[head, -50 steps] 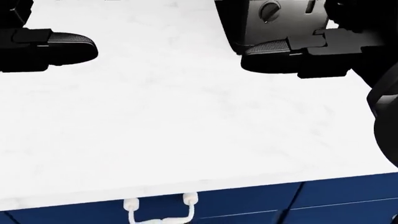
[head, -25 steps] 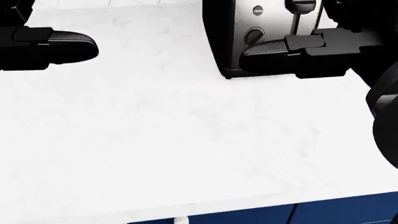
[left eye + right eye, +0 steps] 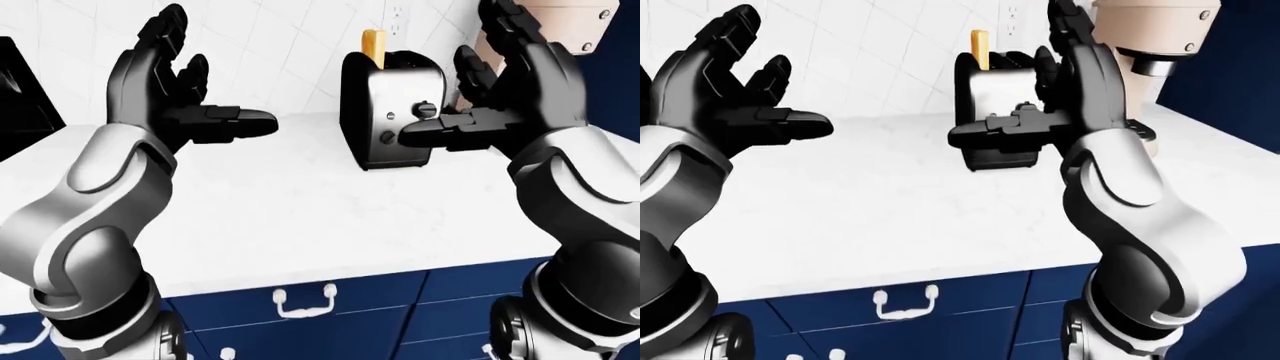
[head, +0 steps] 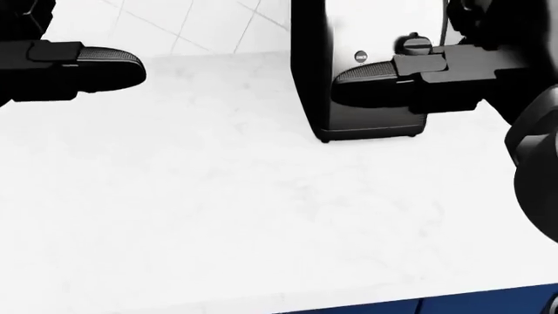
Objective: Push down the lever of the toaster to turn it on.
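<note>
toaster (image 3: 392, 112): chrome and black, upright on the white counter (image 3: 300, 210), near the tiled wall — right of centre in the left-eye view, a yellow slice (image 3: 375, 43) poking out of its top slot.
lever (image 4: 413, 44): dark knob on the narrow end face that looks toward the robot, seemingly high in its slot; not yet pressed, by my read.
right hand (image 3: 505, 90): fingers spread, released, holding nothing; thumb pointing across the toaster's end face, just below the lever knob. Contact cannot be told.
left hand (image 3: 165, 90): open too, palm down, empty, well apart from the toaster on the left.
handling: toaster looks rigid and light enough to skid on the smooth counter — push straight down, not sideways. Lever likely spring-loaded and stiff until it latches. Small knob; press on its top with a fingertip or the thumb, no grip needed.
left-eye view only: most of the end face, with both knobs in sight.
right-eye view: beige appliance (image 3: 1155, 45) right of the toaster; here the right hand hides the lever.
head view only: close look down at the toaster's foot and a small round button (image 4: 362, 57) beside the lever; hands show as flat black shapes.
</note>
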`<state>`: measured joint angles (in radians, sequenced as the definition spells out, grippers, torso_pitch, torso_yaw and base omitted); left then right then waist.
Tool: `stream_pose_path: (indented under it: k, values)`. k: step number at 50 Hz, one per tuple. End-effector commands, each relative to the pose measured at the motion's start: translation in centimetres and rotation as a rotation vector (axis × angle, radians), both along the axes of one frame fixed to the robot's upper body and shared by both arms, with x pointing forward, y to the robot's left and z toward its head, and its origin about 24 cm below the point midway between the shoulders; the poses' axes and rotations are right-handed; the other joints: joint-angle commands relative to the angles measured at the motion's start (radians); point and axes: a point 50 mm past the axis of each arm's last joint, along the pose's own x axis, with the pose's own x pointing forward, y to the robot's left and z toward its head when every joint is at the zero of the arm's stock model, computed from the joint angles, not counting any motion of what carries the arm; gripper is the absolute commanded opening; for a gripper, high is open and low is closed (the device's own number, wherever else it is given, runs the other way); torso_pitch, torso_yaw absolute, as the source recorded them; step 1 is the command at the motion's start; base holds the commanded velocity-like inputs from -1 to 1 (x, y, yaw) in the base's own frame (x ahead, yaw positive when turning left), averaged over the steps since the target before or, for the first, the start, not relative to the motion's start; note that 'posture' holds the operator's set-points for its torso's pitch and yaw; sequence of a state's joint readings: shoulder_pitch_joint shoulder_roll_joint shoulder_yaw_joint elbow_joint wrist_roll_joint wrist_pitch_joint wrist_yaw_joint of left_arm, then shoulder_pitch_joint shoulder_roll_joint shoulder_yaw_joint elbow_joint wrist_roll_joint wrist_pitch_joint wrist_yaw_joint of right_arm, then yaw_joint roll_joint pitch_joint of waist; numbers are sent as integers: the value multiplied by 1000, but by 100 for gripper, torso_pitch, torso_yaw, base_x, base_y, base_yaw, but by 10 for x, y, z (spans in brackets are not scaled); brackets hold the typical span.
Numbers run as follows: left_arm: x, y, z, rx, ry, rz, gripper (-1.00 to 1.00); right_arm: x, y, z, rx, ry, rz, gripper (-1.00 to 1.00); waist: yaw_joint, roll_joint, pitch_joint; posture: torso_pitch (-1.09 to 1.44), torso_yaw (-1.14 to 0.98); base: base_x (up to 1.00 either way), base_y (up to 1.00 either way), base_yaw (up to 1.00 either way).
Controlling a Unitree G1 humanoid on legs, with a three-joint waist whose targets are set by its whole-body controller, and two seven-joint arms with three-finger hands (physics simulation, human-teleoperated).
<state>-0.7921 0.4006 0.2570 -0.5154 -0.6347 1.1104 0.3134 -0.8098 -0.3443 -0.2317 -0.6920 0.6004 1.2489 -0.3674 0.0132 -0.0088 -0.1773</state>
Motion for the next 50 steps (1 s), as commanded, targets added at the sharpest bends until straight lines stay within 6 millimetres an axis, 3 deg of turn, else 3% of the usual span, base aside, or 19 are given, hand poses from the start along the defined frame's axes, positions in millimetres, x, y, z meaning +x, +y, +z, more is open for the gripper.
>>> stream_pose_path:
  k: [1, 7, 25, 42, 50]
  values:
    - [-4, 0, 13, -6, -80, 4, 100, -2, -1, 10, 10, -65, -6, 100, 1, 2, -16, -33, 0, 0, 0, 0]
    - [-4, -2, 13, -5, -91, 1, 100, 3, 1, 10, -9, -69, -1, 100, 3, 2, -42, -33, 0, 0, 0, 0]
    - [-7, -3, 19, -27, -108, -5, 100, 33, 5, 22, -61, -42, -13, 100, 6, 6, -57, -34, 0, 0, 0, 0]
    - [-10, -5, 23, -28, -129, -16, 100, 41, 10, 23, -65, -35, -5, 100, 16, 6, -139, -50, 0, 0, 0, 0]
    - [-9, -4, 22, -39, -138, -12, 100, 50, 14, 14, -69, -11, 10, 100, 16, 7, -150, -50, 0, 0, 0, 0]
